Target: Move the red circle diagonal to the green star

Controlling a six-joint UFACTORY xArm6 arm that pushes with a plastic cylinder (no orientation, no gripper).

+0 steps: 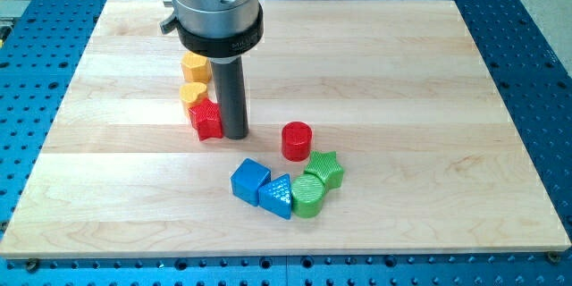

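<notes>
The wooden counter (429, 80) carries everything. My tip (235, 134) rests on it; the arm has no fingers to open or close, only this dark rod. Touching the tip on the view's left is a red star-like block (206, 120), with a yellow heart (192, 95) and a yellow block (196, 66) above it. To the tip's right and slightly lower, apart from it, stands the red circle (297, 140). Just below that sits the green star (324, 170), then a green block (307, 196), a blue triangle (277, 196) and a blue cube (249, 180).

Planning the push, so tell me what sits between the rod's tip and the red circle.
Nothing: in the camera view only bare wood lies between my tip and the red circle. The red star sits on the tip's other side, to the view's left.
</notes>
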